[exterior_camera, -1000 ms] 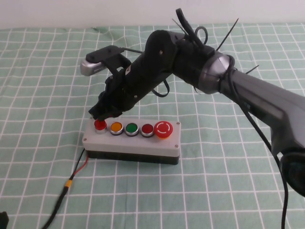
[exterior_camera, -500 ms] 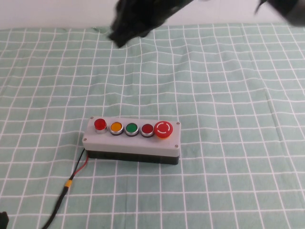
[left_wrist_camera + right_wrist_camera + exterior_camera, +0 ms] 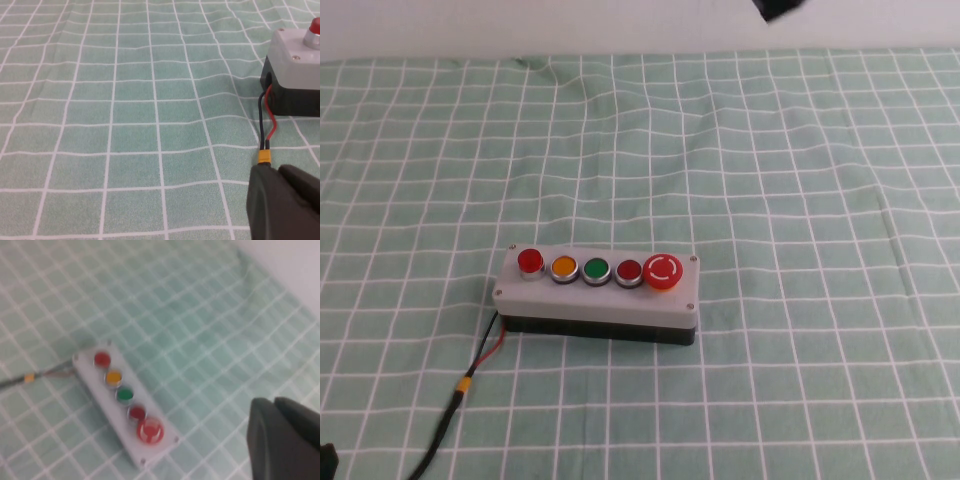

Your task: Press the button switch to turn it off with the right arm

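Spread over the whole table: green checked cloth (image 3: 770, 150), slightly wrinkled, nothing on it except one thing.

Near the middle of the cloth, a bit toward the robot's left: the button switch (image 3: 597, 300), light-grey box on a black base, lying flat with its long side across the view. Nothing touching it.

Of the right arm (image 3: 778, 8), only a dark scrap at the top edge of the high view, far above the box. From its wrist camera, the right gripper (image 3: 274, 402) high over the cloth and well apart from the box, looking down at the full button row; its two dark fingers lying together, no gap to see.

Left gripper (image 3: 277, 172) low over the cloth near the lamp end of the box, also with fingers together, holding nothing. Parked, by the look of it.

From that end of the box, red-black cable (image 3: 480, 360) running toward the robot, with a small yellow connector (image 3: 466, 383).

On top, in a row: mushroom button (image 3: 662, 270), red button (image 3: 628, 270), green button (image 3: 595, 269), orange button (image 3: 564, 268), red lamp (image 3: 530, 261).

No clear glow on the lamp, yet hard to judge lit or dark. Probably either the press already made, or not yet begun; impossible to decide from this. If not made, all left to do: descend, aim at one button, push.
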`<action>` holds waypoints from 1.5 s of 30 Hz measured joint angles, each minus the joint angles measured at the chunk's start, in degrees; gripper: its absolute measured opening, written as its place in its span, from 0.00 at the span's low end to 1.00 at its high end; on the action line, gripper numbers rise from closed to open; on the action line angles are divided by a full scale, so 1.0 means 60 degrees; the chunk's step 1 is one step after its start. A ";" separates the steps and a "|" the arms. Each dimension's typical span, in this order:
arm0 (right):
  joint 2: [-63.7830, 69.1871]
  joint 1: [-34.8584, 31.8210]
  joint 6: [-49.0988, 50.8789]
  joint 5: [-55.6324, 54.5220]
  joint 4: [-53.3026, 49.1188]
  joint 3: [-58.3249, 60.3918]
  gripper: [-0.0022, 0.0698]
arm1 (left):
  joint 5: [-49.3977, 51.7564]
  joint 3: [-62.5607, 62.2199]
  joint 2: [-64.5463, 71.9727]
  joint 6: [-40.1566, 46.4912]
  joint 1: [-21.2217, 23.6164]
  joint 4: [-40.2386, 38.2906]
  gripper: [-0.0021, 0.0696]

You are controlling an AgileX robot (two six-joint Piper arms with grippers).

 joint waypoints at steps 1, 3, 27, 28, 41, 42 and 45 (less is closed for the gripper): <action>-0.0302 0.0000 0.0075 -0.0032 -0.0024 0.0541 0.01 | 0.0000 0.0000 0.0000 0.0000 0.0000 0.0000 0.02; -0.0927 0.0000 0.0327 -0.0369 -0.0161 0.1605 0.01 | 0.0000 0.0000 0.0000 0.0000 0.0000 0.0000 0.02; -0.8752 0.0000 0.3324 -0.3368 -0.1875 1.2163 0.01 | 0.0000 0.0000 0.0000 0.0000 0.0000 0.0000 0.02; -0.8945 0.0000 0.3324 -0.3046 -0.1757 1.2263 0.01 | 0.0000 0.0000 0.0000 0.0000 0.0000 0.0000 0.02; -0.9374 0.0000 0.2929 -0.0320 -0.0440 1.2362 0.01 | 0.0000 0.0000 0.0000 0.0000 0.0000 0.0000 0.02; -0.9416 0.0000 0.2817 -0.0273 -0.0419 1.2362 0.01 | 0.0000 0.0000 0.0000 0.0000 0.0000 0.0000 0.02; -0.9727 -0.0134 0.2692 -0.0213 -0.0281 1.2370 0.01 | 0.0000 0.0000 0.0000 0.0000 0.0000 0.0000 0.02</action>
